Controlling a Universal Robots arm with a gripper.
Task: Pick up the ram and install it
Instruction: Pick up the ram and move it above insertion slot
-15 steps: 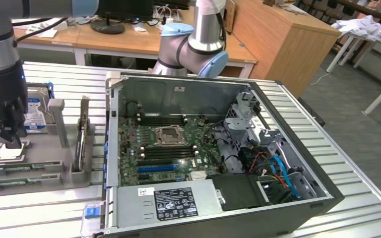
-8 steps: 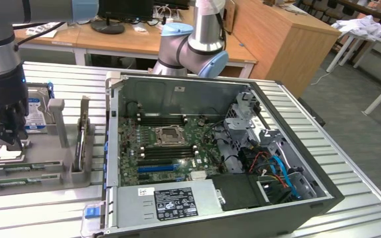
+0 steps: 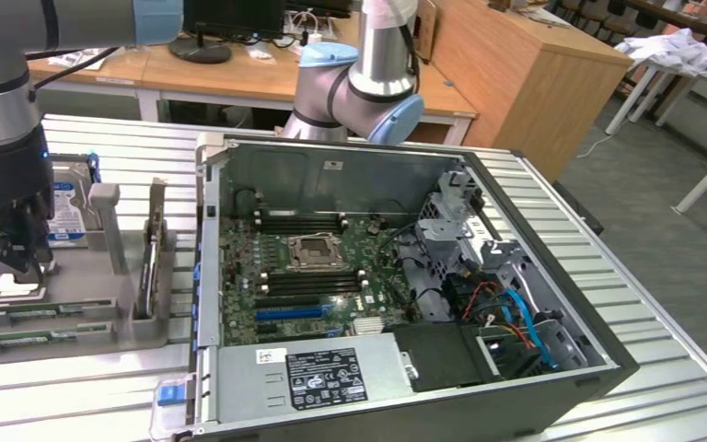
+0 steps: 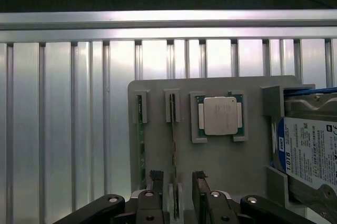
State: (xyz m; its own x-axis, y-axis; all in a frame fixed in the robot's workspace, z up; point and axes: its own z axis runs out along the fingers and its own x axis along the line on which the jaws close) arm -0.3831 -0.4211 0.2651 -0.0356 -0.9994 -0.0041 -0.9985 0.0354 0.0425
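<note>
wrist view: gripper (image 4: 175,176) spread astride the ram (image 4: 172,129), seemingly not touching; exterior view shows the computer case (image 3: 329,170).

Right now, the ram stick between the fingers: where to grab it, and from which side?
Pinch the ram across its flat faces, mid-length, coming straight down from above. It stands on edge in the tray slot, held at its ends, so its flat faces are free mid-length. The open gripper straddles it.

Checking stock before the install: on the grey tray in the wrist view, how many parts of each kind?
Thin green ram sticks: 2
Square silver-topped processor chip: 1
Blue-labelled metal hard drive: 1
Total: 4
</note>
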